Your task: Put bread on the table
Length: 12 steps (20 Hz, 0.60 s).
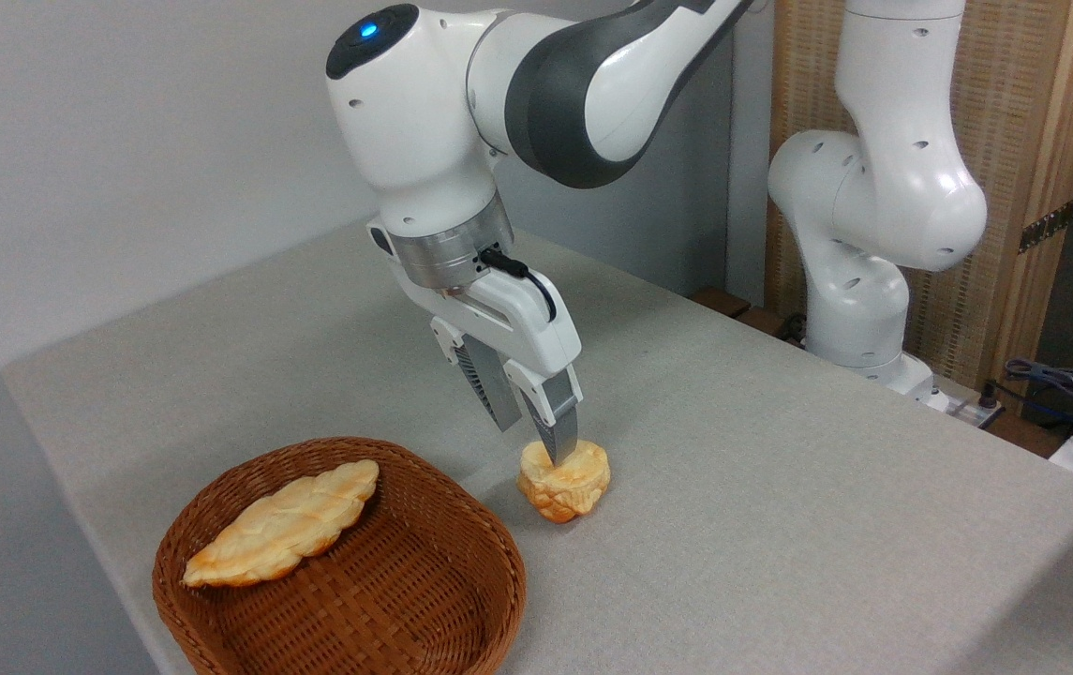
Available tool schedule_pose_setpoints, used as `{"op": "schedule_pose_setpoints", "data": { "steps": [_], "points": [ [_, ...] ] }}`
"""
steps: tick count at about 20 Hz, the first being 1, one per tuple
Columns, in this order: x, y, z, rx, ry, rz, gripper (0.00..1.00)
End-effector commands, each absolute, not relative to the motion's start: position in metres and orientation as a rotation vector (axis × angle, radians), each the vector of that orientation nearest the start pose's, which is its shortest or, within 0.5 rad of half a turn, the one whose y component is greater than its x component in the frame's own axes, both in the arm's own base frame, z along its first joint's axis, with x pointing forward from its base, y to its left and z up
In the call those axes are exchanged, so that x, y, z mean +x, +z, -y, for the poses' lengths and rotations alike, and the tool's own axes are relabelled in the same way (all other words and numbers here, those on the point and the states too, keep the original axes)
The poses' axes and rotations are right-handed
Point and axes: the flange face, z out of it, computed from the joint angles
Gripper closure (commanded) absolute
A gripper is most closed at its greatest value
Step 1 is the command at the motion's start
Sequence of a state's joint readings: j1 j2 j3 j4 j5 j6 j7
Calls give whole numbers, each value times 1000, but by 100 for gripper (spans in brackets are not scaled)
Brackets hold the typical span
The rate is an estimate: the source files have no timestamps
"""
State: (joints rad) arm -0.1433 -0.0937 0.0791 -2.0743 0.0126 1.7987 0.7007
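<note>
The bread (566, 485), a small round golden bun with a lumpy edge, rests on the grey-beige table (780, 450) just right of the basket. My gripper (536, 443) hangs straight above it, angled down from the upper left. Its fingers stand apart. The near fingertip (562, 448) overlaps the bun's top edge, and the far one ends just above and left of the bun. Whether the pads still touch the bun is unclear from this angle.
A brown wicker basket (461, 600) sits at the table's front left, holding a long braided loaf (285, 522). The arm's white base (859, 309) stands past the table's far right edge, with cables (1061, 384) beside it. A grey wall runs behind.
</note>
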Motion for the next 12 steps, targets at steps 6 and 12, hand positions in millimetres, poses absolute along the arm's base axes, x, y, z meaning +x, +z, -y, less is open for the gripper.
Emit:
{"op": "schedule_pose_setpoints", "data": {
  "steps": [6, 12],
  "points": [
    [524, 531, 49, -2906, -5, -1237, 0],
    [541, 557, 49, -2896, -170, -1213, 0]
  ]
}}
